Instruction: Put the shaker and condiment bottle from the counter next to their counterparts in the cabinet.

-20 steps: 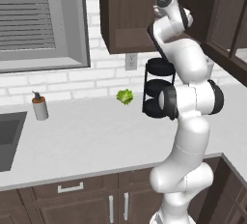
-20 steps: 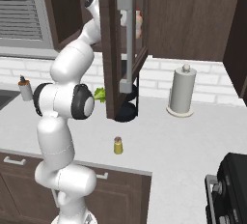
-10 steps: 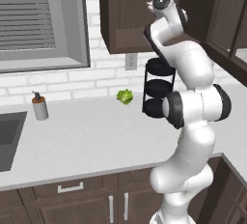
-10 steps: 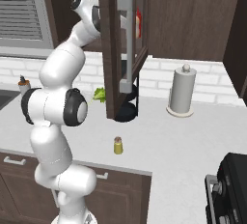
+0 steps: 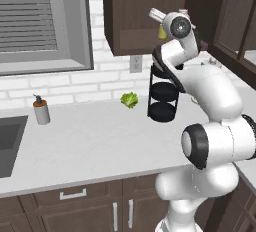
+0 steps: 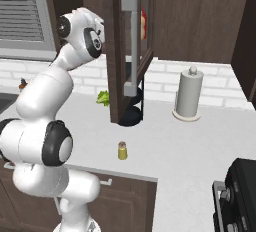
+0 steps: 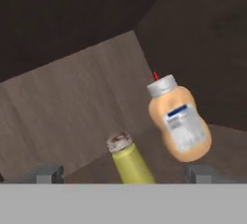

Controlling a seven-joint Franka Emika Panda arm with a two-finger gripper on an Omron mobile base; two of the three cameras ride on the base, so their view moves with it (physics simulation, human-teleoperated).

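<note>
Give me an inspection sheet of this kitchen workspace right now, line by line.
Surface: light-grey counter, smooth.
Job's things: one shaker stands upright on the counter; condiment bottle sits in the cabinet, tilted in the hand view, beside a second shaker, with a red tip on the bottle's cap.
Clutter: soap dispenser, green leafy item, black tiered rack, paper towel roll.
Grippers: gripper at the cabinet shelf, jaws open, holding nothing.
Cables: nothing seen.
Surroundings: window blinds, brick backsplash, sink edge, stove corner.
</note>
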